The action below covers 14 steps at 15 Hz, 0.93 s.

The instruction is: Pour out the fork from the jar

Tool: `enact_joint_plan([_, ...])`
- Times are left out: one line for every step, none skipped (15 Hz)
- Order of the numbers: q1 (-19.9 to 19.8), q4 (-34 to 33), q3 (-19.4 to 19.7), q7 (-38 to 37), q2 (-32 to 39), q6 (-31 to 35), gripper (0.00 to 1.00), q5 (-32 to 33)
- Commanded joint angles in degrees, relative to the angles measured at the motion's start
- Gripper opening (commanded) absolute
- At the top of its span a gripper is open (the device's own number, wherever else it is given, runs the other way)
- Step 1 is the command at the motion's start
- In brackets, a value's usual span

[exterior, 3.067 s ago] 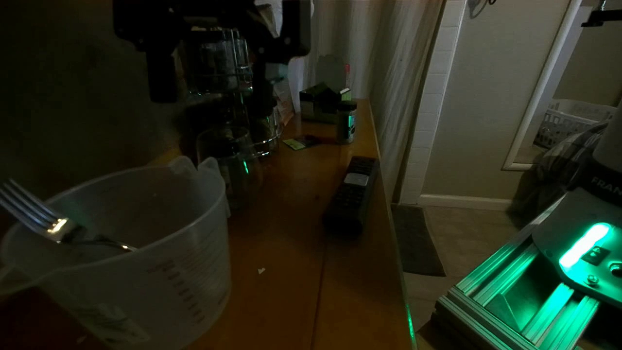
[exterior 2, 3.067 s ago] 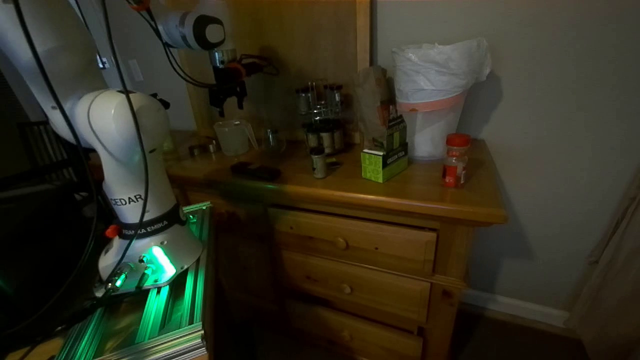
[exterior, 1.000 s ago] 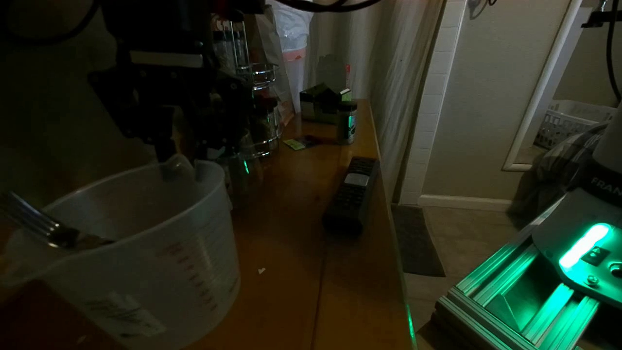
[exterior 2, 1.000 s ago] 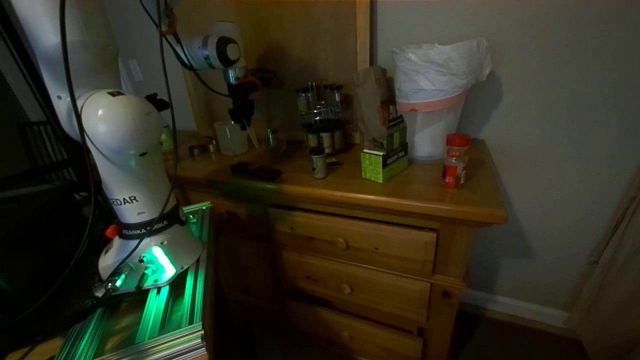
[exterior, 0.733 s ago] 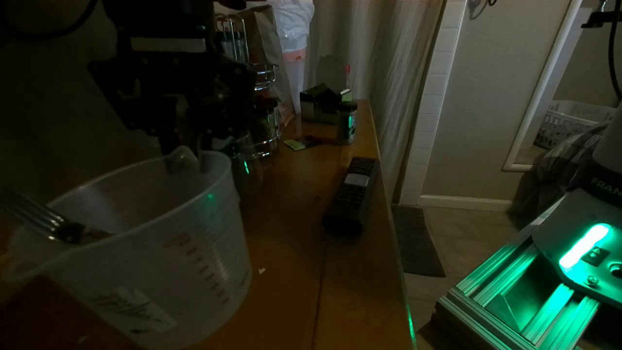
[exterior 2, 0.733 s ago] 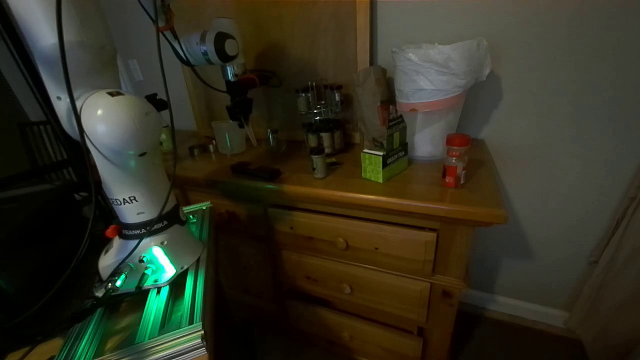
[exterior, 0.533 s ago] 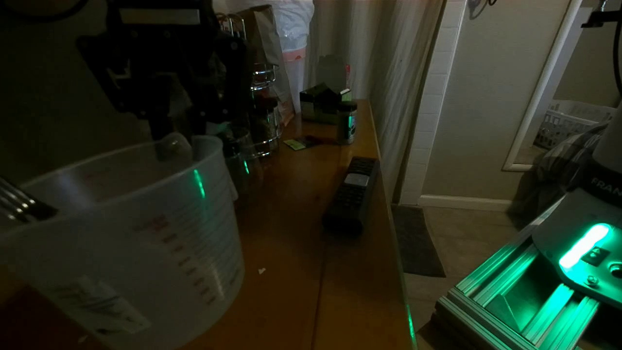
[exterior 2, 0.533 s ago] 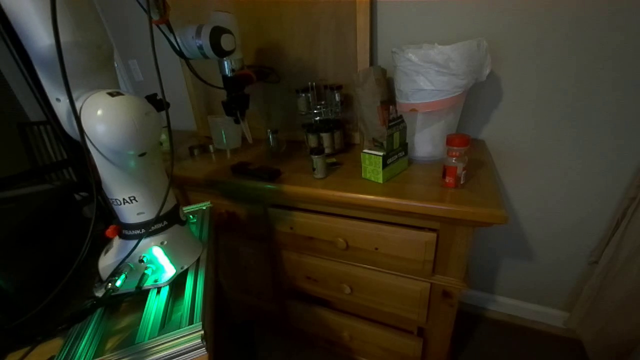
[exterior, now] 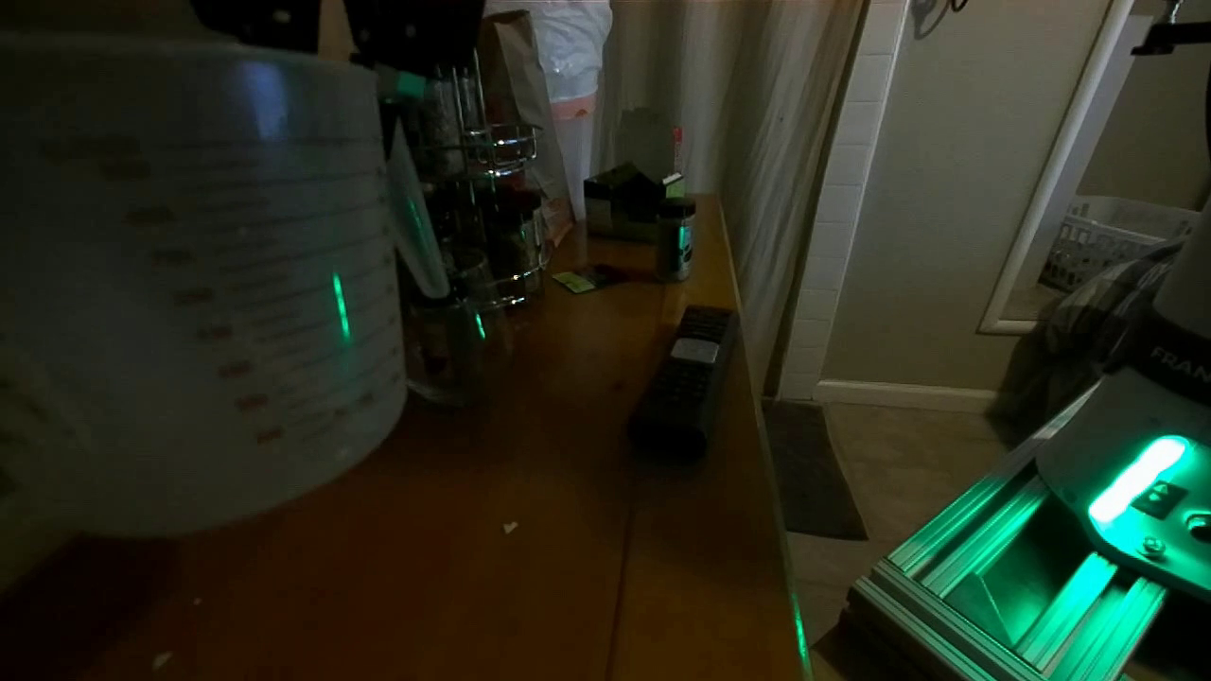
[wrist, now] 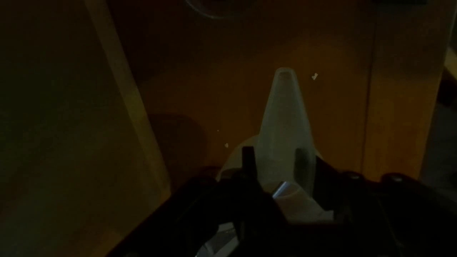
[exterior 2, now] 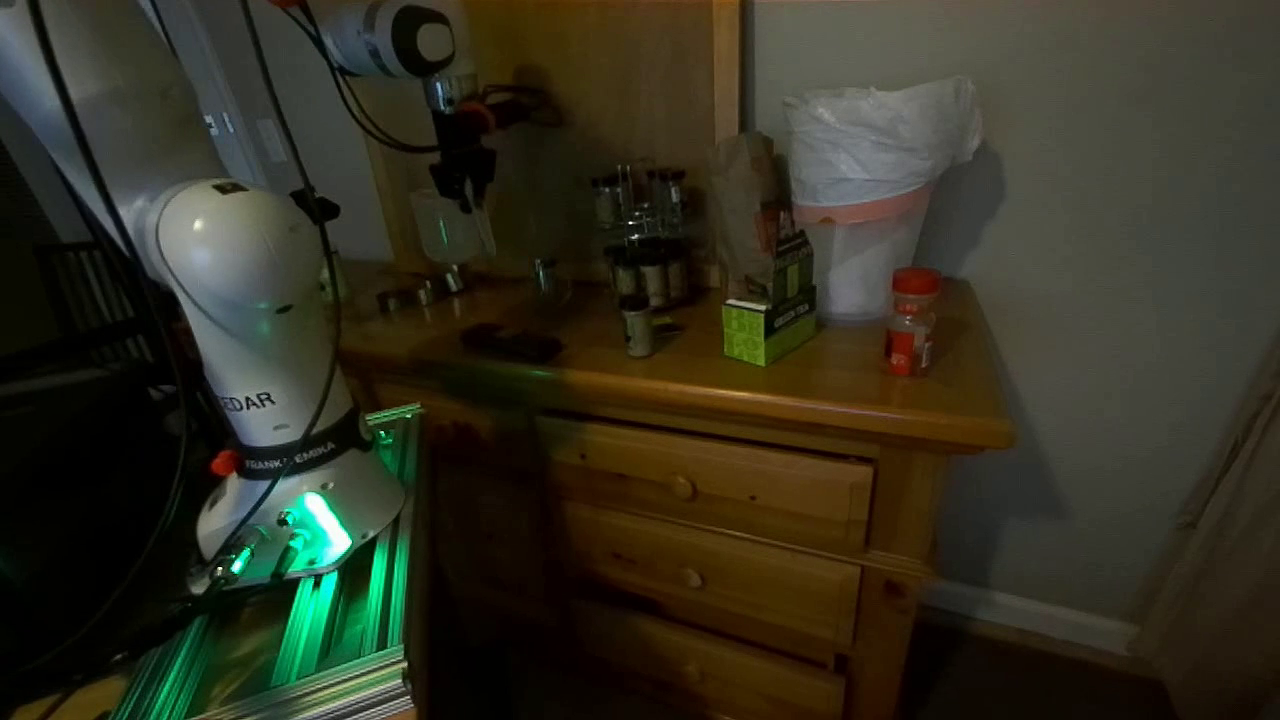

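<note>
Jar (exterior: 180, 284), whitish and translucent with printed marks, hangs clear of the surface (exterior: 568, 586), over its left part between the front and back edges, taking the side with the drawers (exterior 2: 620, 475) as the front. The hand (wrist: 275, 161) grips the jar's handle (wrist: 284, 114) between its fingers, and the jar looks close to upright. In the wrist view a short bright strip of the fork (wrist: 280, 189) shows within the jar's mouth; the rest is hidden and its lie cannot be told. Low round metal pieces (exterior 2: 398, 299) stand near the left end of the surface, and in an exterior view they appear just below the jar's base. A clear glass (exterior: 449, 364) stands toward the back edge, in sight in both exterior views. Along the front edge, going right, come a dark remote (exterior: 676, 388), a small dark-lidded shaker (exterior 2: 637, 330) and a green tea box (exterior 2: 768, 330). A spice rack (exterior 2: 640, 234) stands toward the back edge, a bin (exterior 2: 862, 265) lined with a white bag (exterior 2: 875, 140) near the back right corner, and a red-lidded bottle (exterior 2: 910, 340) near the right edge. A pale crumb (exterior: 510, 527) lies well in from the front edge.
</note>
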State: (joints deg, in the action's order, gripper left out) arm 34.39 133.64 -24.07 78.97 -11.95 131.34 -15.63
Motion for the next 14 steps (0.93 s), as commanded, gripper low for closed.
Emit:
enact_joint_plan([0.9, 5.1, 1.4, -5.7, -11.7, -1.7, 0.1, -1.4])
enact_joint_plan([1.3, 5.6, 1.6, -7.8, -14.0, -3.5, 0.1, -0.6])
enact_joint_plan([1.5, 5.9, 1.7, -10.2, -16.3, -5.6, 0.1, 0.7])
enact_joint_plan([1.6, 6.1, 1.7, -12.8, -18.5, -7.8, 0.1, 1.9])
enact_joint_plan([1.3, 5.8, 1.4, -15.9, -20.6, -11.2, 0.1, 3.8])
enact_joint_plan([0.8, 5.5, 0.9, -19.5, -22.5, -15.2, 0.1, 6.4])
enact_joint_plan([0.7, 5.0, 0.9, -22.0, -23.9, -18.7, 0.1, 8.3])
enact_joint_plan([0.8, 4.1, 0.8, -23.8, -24.4, -22.8, 0.1, 10.6])
enact_joint_plan([0.7, 3.3, 0.7, -25.4, -24.7, -26.6, 0.1, 12.8])
enact_joint_plan([0.4, 2.8, 0.5, -26.9, -24.8, -29.5, 0.1, 15.0])
enact_joint_plan([0.3, 2.0, 0.1, -28.3, -24.2, -32.6, 0.1, 16.9])
enact_joint_plan([0.2, 1.1, -0.2, -29.7, -23.4, -35.4, 0.1, 18.8])
enact_joint_plan([-0.1, 0.3, -0.6, -30.9, -22.1, -37.5, 0.1, 20.9])
enact_joint_plan([-0.3, -0.7, -1.1, -32.0, -20.5, -39.7, 0.1, 22.9])
